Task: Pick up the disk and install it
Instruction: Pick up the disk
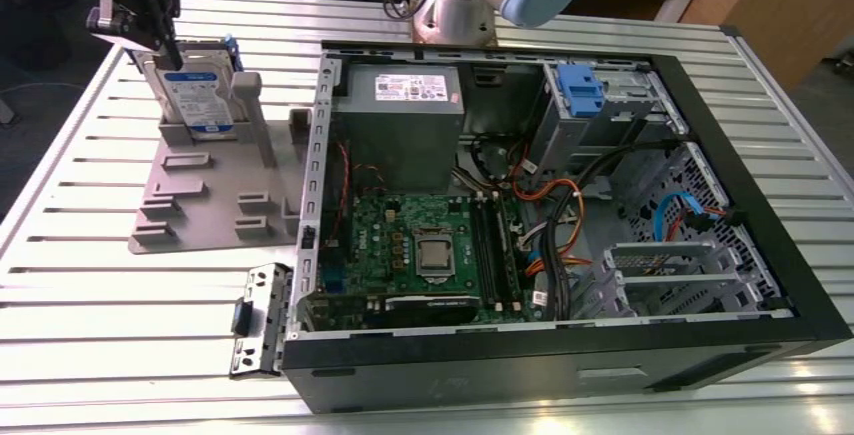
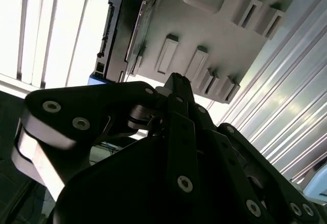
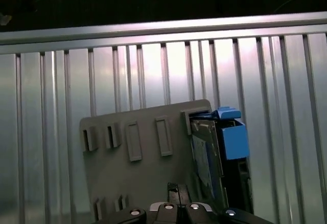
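The disk stands upright on edge in a slot at the far end of a grey holder plate, at the exterior view's upper left. Its blue-and-white label faces forward and blue rails frame it. My gripper hangs just above the disk's top edge, its fingers together and holding nothing. In the second wrist view the gripper points toward the holder, with the disk beside it. The first wrist view has the gripper near the disk and holder.
An open black computer case lies at the exterior view's right, with a grey power-supply box, a green motherboard and a metal cage with a blue tab. A loose metal bracket lies beside the case on the slatted table.
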You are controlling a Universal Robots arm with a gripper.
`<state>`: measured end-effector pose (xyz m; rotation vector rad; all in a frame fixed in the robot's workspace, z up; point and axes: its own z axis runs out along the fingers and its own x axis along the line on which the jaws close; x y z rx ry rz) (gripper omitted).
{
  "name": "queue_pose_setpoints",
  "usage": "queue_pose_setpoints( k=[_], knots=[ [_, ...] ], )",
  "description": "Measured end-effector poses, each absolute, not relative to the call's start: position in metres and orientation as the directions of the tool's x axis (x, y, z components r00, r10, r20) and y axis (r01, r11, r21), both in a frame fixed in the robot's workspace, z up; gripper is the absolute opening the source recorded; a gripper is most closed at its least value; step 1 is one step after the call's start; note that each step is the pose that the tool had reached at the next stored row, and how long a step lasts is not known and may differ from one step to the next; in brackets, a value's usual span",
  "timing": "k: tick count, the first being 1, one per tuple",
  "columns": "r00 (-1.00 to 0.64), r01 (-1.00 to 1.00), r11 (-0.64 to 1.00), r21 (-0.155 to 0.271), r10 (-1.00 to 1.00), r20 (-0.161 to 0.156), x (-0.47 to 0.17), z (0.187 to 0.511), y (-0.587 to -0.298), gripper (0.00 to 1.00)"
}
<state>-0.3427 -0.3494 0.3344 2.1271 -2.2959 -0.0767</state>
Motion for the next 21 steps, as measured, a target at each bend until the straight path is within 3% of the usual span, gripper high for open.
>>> queue_pose_setpoints(
  k=[18,21],
  knots=[
    [0.098,-0.994,-0.099,0.043,-0.995,-0.026,-0.3427,0.3344,-0.3494,0.1],
    [0.097,-0.994,-0.099,0.041,-0.994,-0.048,-0.3428,0.3343,-0.3493,0.1]
  ],
)
